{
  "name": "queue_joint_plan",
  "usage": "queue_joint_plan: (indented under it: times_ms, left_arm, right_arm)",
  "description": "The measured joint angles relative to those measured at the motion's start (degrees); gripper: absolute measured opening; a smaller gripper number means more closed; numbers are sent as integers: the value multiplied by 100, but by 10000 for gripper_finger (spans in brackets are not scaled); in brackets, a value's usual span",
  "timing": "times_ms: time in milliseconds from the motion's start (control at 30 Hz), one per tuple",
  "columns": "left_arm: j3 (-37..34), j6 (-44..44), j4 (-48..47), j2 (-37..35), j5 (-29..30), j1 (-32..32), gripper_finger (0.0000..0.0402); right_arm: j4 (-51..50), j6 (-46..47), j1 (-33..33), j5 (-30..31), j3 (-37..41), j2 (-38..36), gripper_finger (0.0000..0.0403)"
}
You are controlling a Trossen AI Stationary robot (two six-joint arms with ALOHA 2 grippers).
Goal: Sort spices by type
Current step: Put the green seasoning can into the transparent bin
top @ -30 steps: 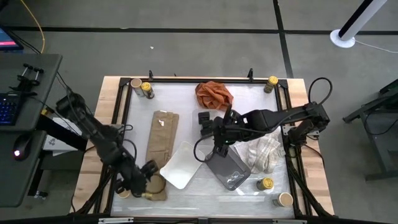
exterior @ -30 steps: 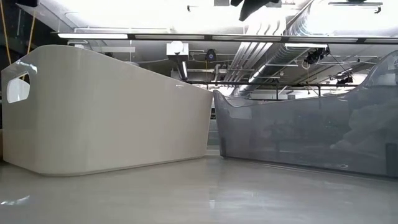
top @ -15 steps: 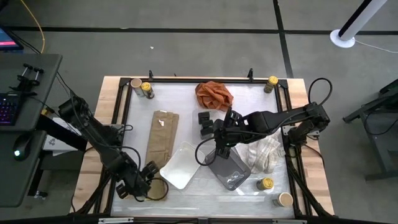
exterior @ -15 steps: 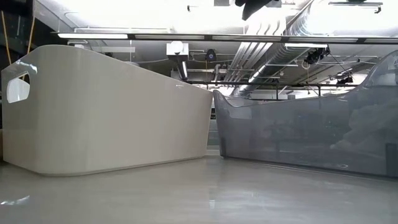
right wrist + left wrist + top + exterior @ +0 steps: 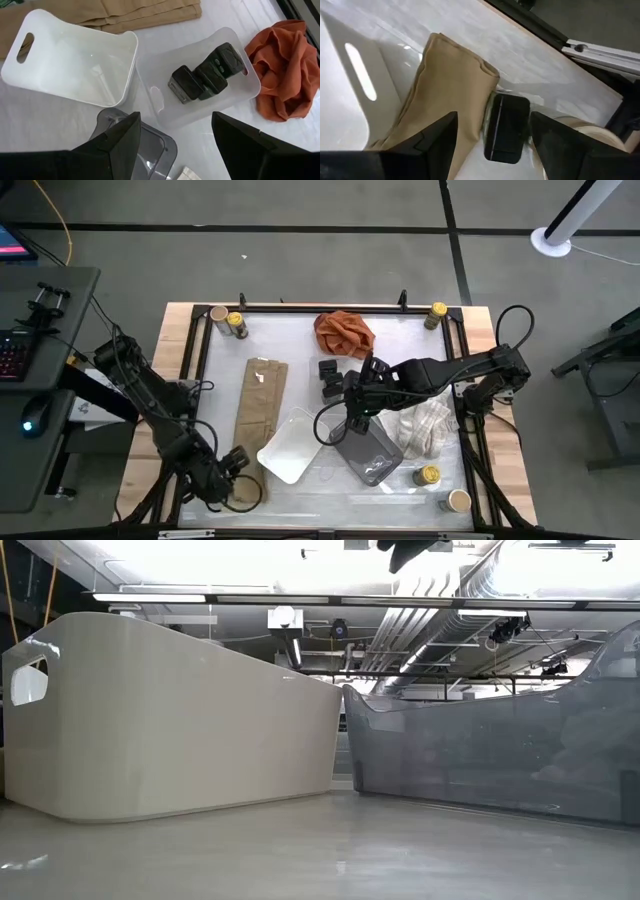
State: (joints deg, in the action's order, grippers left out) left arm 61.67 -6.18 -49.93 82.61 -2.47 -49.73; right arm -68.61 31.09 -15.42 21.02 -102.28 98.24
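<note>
In the left wrist view my left gripper (image 5: 494, 122) is open, and its fingers stand on either side of a little black box (image 5: 506, 127). The box lies on the table against the tan cloth's (image 5: 445, 85) end, and a tan-lidded jar (image 5: 592, 137) stands beside it. The high view shows that gripper (image 5: 228, 472) near the table's near left corner. My right gripper (image 5: 176, 120) is open and hovers mid-table (image 5: 350, 415), above the clear tray (image 5: 235, 97) that holds other black boxes (image 5: 205, 75).
A white tray (image 5: 295, 445) and a grey tray (image 5: 368, 452) sit mid-table. The orange cloth (image 5: 343, 332) is at the far edge, with a white towel (image 5: 425, 425) to the right. Jars stand at the far left corner (image 5: 228, 320), the far right corner (image 5: 437, 310) and near right (image 5: 428, 475).
My left gripper has moved toward the table's near edge, staying above the near end of the tan cloth. My right gripper has kept still.
</note>
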Motion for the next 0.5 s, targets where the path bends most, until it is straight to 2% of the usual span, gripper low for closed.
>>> queue_joint_plan:
  times_ms: [300, 500]
  left_arm:
    - [-4, 102, -11, 458, 3, 23, 236]
    - [0, 150, -9, 516, 31, 34, 236]
  right_arm:
    - [1, 2, 0, 45, 0, 0, 240]
    - [4, -2, 0, 45, 2, 0, 240]
